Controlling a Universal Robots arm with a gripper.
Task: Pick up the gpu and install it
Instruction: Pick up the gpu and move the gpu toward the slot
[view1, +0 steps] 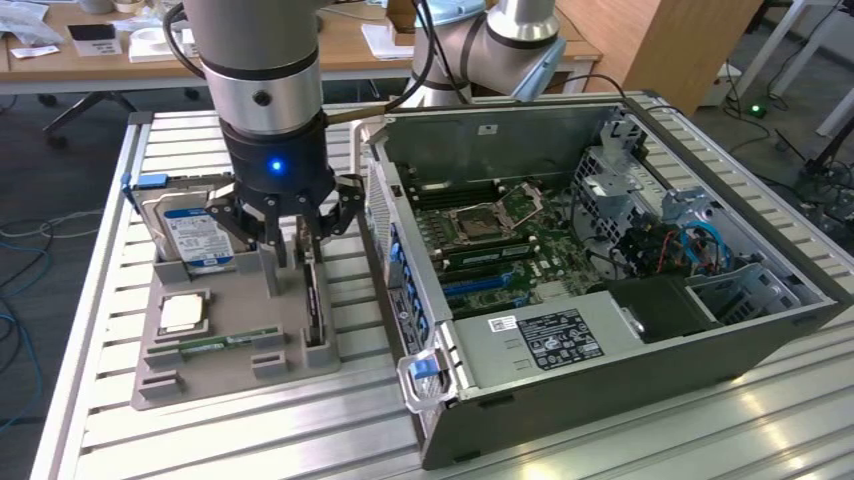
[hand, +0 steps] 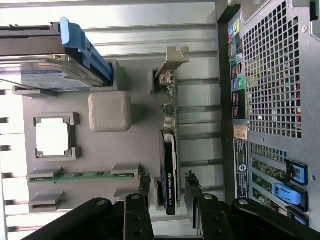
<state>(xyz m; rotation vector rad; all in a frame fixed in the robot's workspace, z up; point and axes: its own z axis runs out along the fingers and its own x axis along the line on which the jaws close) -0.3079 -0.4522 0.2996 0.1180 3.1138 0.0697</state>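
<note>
The gpu (hand: 170, 165) stands on its edge in a slot of the grey holder tray (hand: 135, 150), its silver bracket (hand: 172, 57) at the far end. In the exterior view the gpu (view1: 311, 300) is a thin dark card at the tray's side nearest the computer case. My gripper (view1: 300, 235) hangs straight over it. In the wrist view the gripper (hand: 168, 179) straddles the card, one black finger (hand: 145, 185) on each side with a small gap to the card. The gripper is open and nothing is lifted.
The tray (view1: 227, 370) also holds a hard drive (view1: 194, 235) with a blue-white label, a processor chip (view1: 183, 313) and a green memory stick (view1: 220, 342). The open computer case (view1: 747, 330) lies close on the exterior view's right, with the motherboard (view1: 507, 245) exposed.
</note>
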